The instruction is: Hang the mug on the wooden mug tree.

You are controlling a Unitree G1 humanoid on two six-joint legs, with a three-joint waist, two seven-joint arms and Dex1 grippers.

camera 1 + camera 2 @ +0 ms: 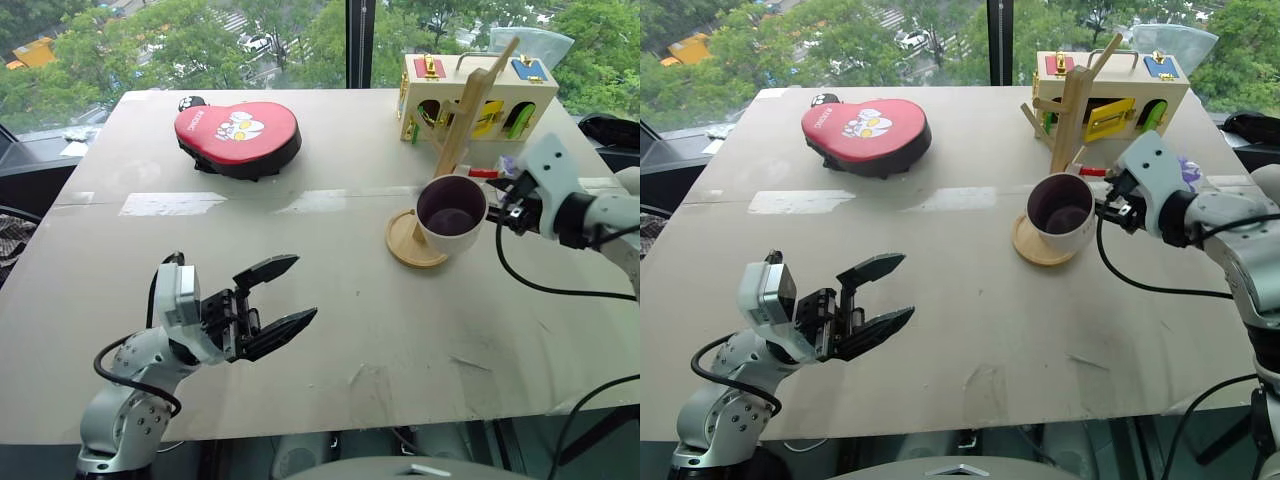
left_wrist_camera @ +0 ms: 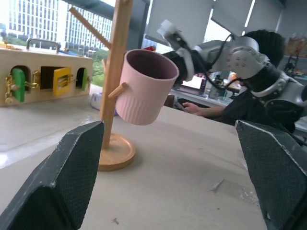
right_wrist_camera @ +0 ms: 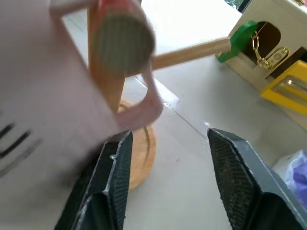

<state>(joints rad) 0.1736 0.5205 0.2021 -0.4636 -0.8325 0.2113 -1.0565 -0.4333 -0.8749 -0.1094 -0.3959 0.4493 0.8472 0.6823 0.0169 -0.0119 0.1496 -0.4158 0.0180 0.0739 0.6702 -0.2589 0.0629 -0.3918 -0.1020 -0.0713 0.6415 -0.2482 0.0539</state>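
While the mug (image 1: 451,213) hangs by its handle on a lower peg of the wooden mug tree (image 1: 452,140), tipped so its dark inside faces up and toward you, your right tool (image 3: 168,167) sits just beside the mug's handle with its fingers apart and nothing between them. In the right wrist view the handle loops over the peg's round end, and one finger (image 3: 112,177) lies close to the mug's wall; you cannot tell whether it touches. The right arm reaches in from the right of the tree, wrist angled slightly downward toward the mug. Your left tool (image 1: 280,300) is well apart from the tree, low over the surface (image 1: 350,300), its fingers spread wide and empty, pointing across toward the tree. Behind the tree stands a wooden latch box (image 1: 480,90); a red pad (image 1: 238,137) lies farther off.
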